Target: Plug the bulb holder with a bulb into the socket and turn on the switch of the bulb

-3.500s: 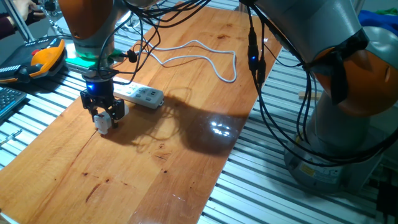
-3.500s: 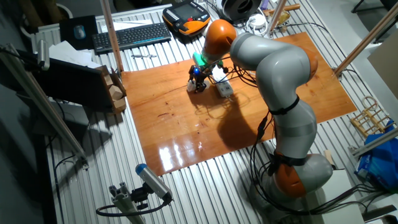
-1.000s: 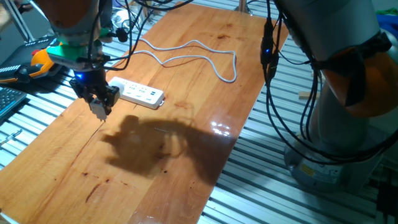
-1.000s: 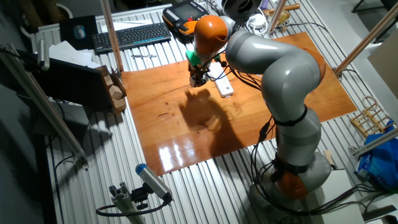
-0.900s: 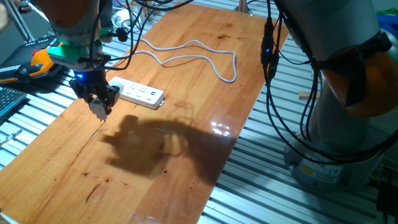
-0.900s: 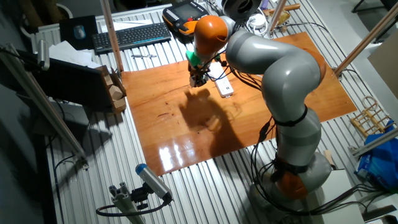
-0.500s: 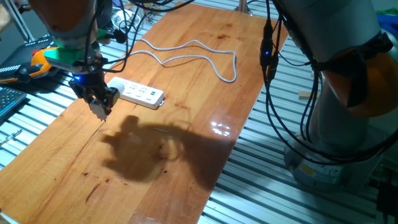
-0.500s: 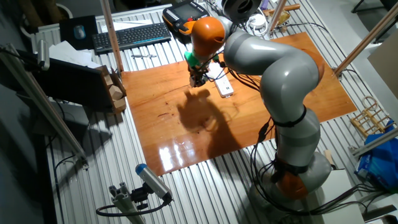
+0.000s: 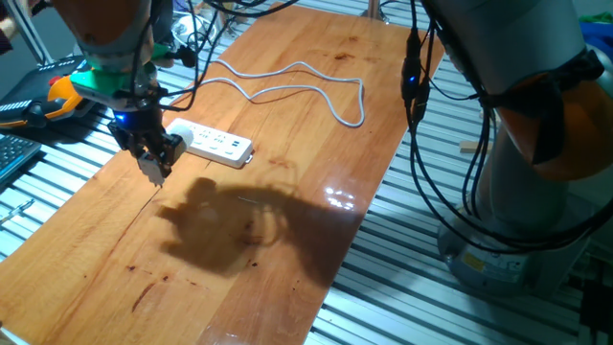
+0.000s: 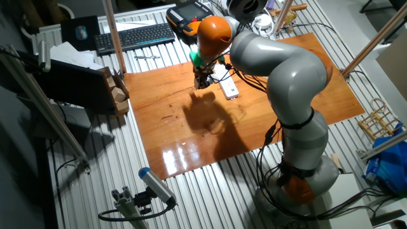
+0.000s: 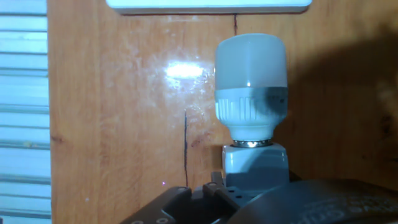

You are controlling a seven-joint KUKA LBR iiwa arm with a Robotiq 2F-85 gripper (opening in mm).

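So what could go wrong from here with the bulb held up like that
The tool holds the bulb holder only by its small base, so it might twist or slip when pressed in. The bulb sticks out ahead toward the socket, so it could bump the strip before the plug lines up.

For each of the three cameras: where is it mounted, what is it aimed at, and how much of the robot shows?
One fixed view: low beside the wooden table, showing the white power strip, the gripper and the arm.
The other fixed view: high overhead, showing the whole arm above the table.
Hand view: on the hand, facing down at the white bulb in its white boxy holder.
Shared: the power strip.
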